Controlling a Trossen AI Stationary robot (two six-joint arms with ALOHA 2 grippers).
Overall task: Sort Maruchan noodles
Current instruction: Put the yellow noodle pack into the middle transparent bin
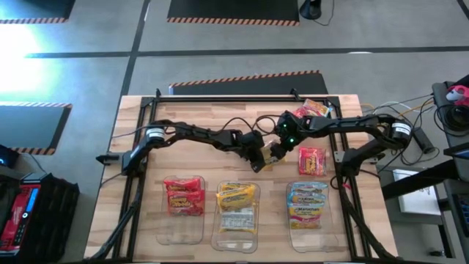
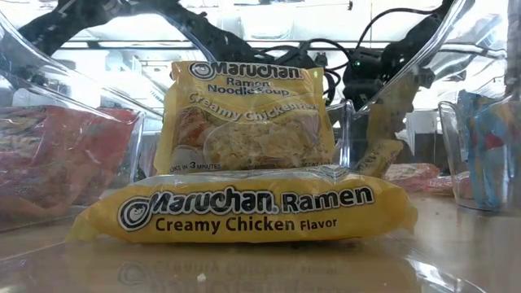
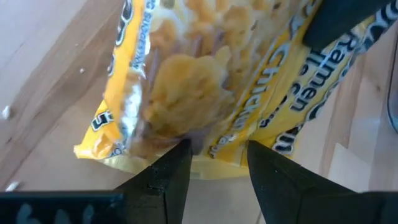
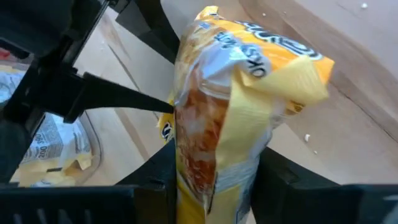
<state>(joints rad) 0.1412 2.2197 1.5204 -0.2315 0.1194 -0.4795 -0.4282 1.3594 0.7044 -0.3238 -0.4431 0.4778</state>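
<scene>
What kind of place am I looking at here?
Probably a robotics lab or test workshop: a wooden table on a grey floor with striped hazard tape, and cabled equipment beside it.

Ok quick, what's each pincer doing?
Left pincer: partly open at the yellow noodle packet.
Right pincer: closed on the same packet.

Both arms are black and slim, made of several jointed links. Each one has a silver metal ring near its shoulder joint [image 1: 154, 134]. Thin black cables [image 1: 233, 122] run loosely along them. A small green light [image 1: 291, 137] shines on the right wrist.
</scene>
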